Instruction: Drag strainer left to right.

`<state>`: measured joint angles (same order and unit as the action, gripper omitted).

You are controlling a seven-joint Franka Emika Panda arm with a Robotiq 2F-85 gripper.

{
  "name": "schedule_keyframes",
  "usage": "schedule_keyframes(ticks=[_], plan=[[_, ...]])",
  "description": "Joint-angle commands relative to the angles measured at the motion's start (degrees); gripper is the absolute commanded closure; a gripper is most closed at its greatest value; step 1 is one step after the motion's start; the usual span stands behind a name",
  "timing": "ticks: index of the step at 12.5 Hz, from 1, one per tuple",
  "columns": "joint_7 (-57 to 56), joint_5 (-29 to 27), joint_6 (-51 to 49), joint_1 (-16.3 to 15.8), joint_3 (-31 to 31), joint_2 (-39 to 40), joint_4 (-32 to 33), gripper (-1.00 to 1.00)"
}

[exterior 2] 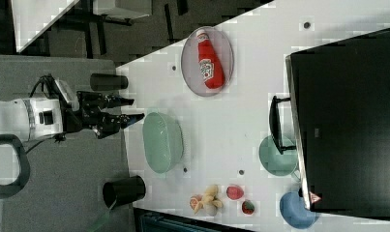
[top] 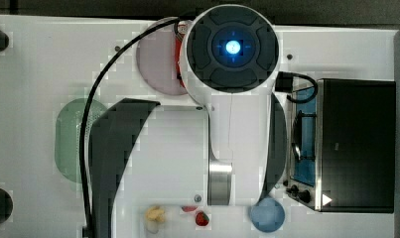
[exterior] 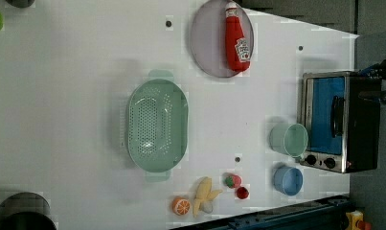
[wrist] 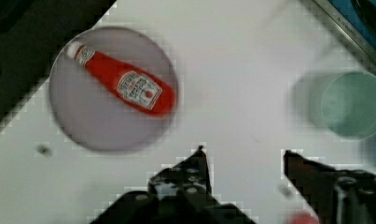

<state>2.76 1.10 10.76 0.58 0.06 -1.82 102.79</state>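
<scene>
Gripper [wrist: 244, 156] is spread wide, nothing between the fingers; wrist view shows bare white table in the gap. In the right view the gripper [exterior 2: 129, 110] sits off the table edge, tips aimed at the strainer [exterior 2: 162, 142] but apart from it. No contact yet, so the drag looks unstarted.

Strainer [exterior: 157, 125] lies on the table [exterior: 75, 96] at the left view's centre-left, well apart from everything else. In the top view it shows at the top view's left [top: 71, 139], partly hidden behind the arm.

Risks, as judgement:
- Strainer is light, thin plastic with a rounded bottom. A hook on one rim or tab handle could tip or spin it instead of sliding it.
- Smooth tabletop gives low friction, so it may skate ahead of the finger or lose contact.
- If the drag runs toward the toaster oven [exterior: 339, 122], the mint cup [exterior: 289, 140] and blue bowl [exterior: 287, 180] crowd that end; overshoot would knock them.
- The toy food cluster [exterior: 202, 196] and the plate [exterior: 207, 43] with the ketchup bottle [exterior: 237, 38] flank the path; a skewed drag clips them.

Materials: strainer is pale green, oval, perforated in part, short tab handles at each end. The plate is flat, greyish, glossy. The bottle is red plastic with a white cap. The oven is brushed metal with a dark body.
</scene>
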Motion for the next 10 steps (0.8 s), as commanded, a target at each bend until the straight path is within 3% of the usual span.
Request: schedule_keyframes(ticks=[1,3,6,10], plan=[[-0.3,-0.2,-16.1,0.8,-2.8,-30.5,14.1,-0.6],[-0.3,-0.2,-16.1,0.7,-2.6,-30.4,14.1,-0.99],[-0.1,-1.5,-14.8,-0.2,0.4,-29.3,14.5,-1.0],[4.0,-2.0,-7.1,-1.6,10.5,-24.6,17.1,-1.0]])
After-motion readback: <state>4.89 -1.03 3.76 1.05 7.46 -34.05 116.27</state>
